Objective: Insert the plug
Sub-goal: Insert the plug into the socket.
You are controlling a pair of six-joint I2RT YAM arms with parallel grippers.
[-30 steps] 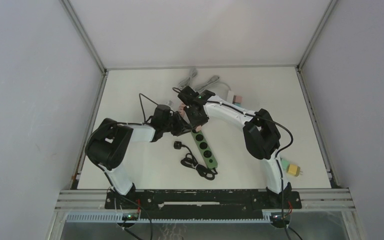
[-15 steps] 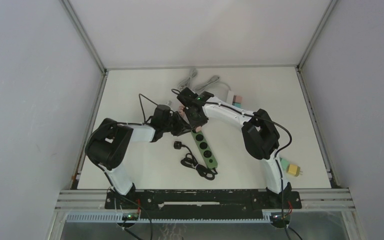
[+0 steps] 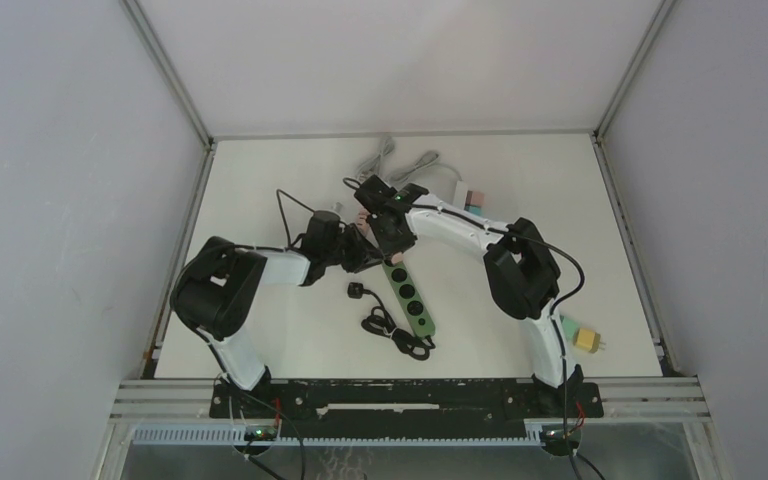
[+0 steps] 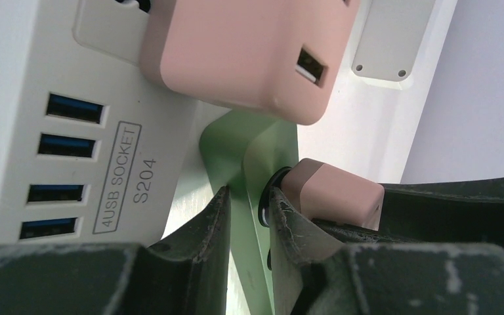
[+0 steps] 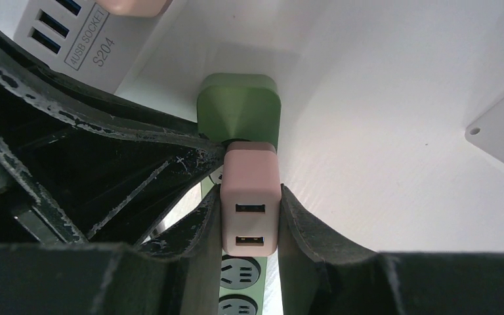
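Booth was closed on three sides: grey left wall, matching right wall, white back panel. An aluminium left strut and right strut ran up the rear corners, with a thin bar along the foot of the back panel. White matte surface spanned wall to wall, and its fine grain showed close up from the right wrist. A silver rail with lengthwise slots ran along the near edge, and a pale toothed cable duct sat below it. Light was even and diffuse, shadows soft and short.
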